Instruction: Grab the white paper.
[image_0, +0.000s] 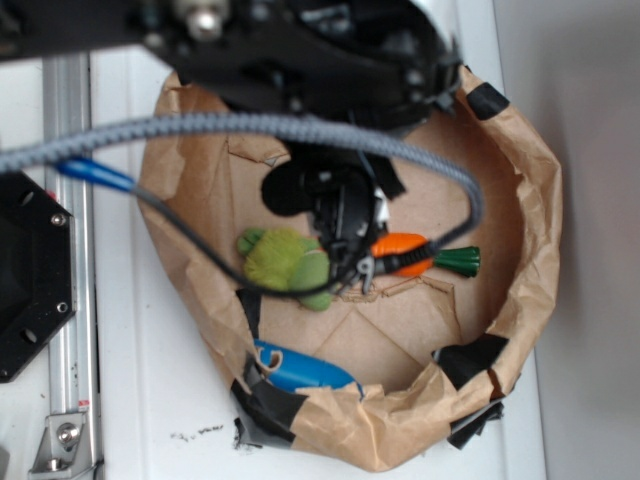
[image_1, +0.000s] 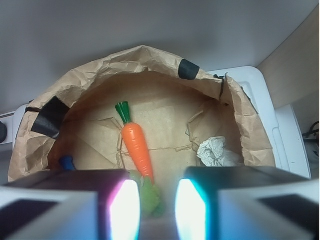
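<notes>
Two views: one from above the robot, one from the wrist looking down past the fingers.
Carrier: a shallow nest of brown kraft paper (image_1: 150, 60) with black tape patches, its walls turned up all round, resting on a white surface.
White paper: a crumpled off-white wad (image_1: 215, 152) lies on the nest floor close to the right wall in the wrist view, just past the right finger. In the overhead view the arm hides it.
Other things in the nest: a toy carrot (image_1: 137, 145), orange with a green top, lies near the middle of the floor; a green plush toy (image_0: 285, 262) sits beside the carrot's tip; a blue object (image_0: 300, 370) lies against the near wall in the overhead view.
Gripper: the gripper (image_1: 157, 207) hangs above the floor with its fingers spread apart and nothing between them. The gap between them frames the carrot's tip and the green plush, not the wad.
Step in hand: approach, judged from the empty spread fingers; no grasp made yet.
Next move calls for: a sideways shift towards the right wall so the wad sits between the fingers, then a descent and a close, keeping clear of the carrot and the paper wall.
</notes>
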